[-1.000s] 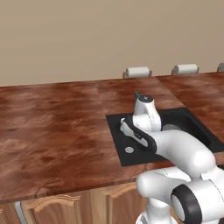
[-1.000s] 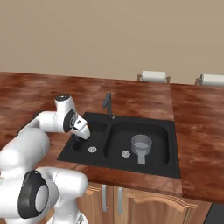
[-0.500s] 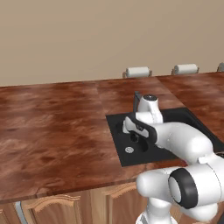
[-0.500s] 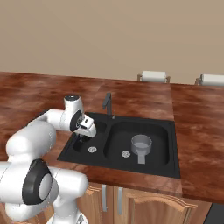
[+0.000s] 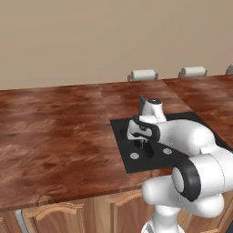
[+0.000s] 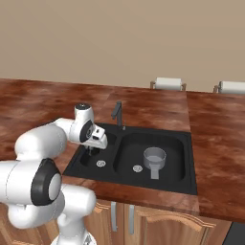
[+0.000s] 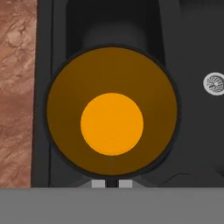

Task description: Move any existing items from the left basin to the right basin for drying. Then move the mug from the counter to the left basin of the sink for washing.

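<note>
Orange fills the open mouth of the mug [image 7: 112,118] at the centre of the hand view, hanging over the left basin [image 7: 192,131], whose silver drain [image 7: 214,83] sits at right. The gripper [image 6: 90,147], left of centre in the right base view, reaches into that basin; I cannot tell how wide its jaws stand. A grey cup [image 6: 155,158] rests in the right basin [image 6: 177,146].

1. A grey metal cup [image 6: 154,158] with a short handle stands upright inside the wider sink compartment, near a small round silver drain [image 6: 137,168].
2. Two white stool backs stand behind the worktop's back edge against the plain beige wall [image 6: 122,38].
3. Light wooden cabinet doors [image 6: 158,224] with a metal handle [image 6: 114,216] sit below.
</note>
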Motion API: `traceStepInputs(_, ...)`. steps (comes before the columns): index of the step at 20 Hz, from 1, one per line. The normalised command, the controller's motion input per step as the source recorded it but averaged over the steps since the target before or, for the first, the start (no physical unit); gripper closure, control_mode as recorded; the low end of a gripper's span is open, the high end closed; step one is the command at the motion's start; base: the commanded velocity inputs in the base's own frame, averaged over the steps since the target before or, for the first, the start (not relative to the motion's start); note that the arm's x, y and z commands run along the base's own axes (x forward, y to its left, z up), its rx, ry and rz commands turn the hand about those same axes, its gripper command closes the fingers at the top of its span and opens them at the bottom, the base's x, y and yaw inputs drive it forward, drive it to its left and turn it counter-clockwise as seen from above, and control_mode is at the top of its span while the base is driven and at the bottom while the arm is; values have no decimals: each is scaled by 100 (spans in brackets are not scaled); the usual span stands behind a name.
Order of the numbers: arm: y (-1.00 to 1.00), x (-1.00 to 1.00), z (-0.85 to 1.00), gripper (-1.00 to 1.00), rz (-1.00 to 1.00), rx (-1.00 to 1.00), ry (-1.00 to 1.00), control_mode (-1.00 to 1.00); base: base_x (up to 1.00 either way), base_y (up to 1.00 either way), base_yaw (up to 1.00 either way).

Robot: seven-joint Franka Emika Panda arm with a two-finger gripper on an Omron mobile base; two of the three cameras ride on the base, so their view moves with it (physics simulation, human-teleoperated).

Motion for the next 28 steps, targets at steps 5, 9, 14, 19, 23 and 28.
traceStepInputs(5, 0, 0, -27, 100, 0, -3, 0, -100, 0, 0, 0)
traceStepInputs(9, 0, 0, -17, 100, 0, -4, 0, -100, 0, 0, 0)
traceStepInputs(14, 0, 1, -24, 100, 0, -1, 0, -100, 0, 0, 0)
traceStepInputs(19, -3, 3, -22, 100, 0, 0, 0, -100, 0, 0, 0)
traceStepInputs(23, -8, 11, -16, 100, 2, 0, 0, -100, 0, 0, 0)
traceStepInputs(28, -3, 18, -11, 100, 1, 0, 0, -100, 0, 0, 0)
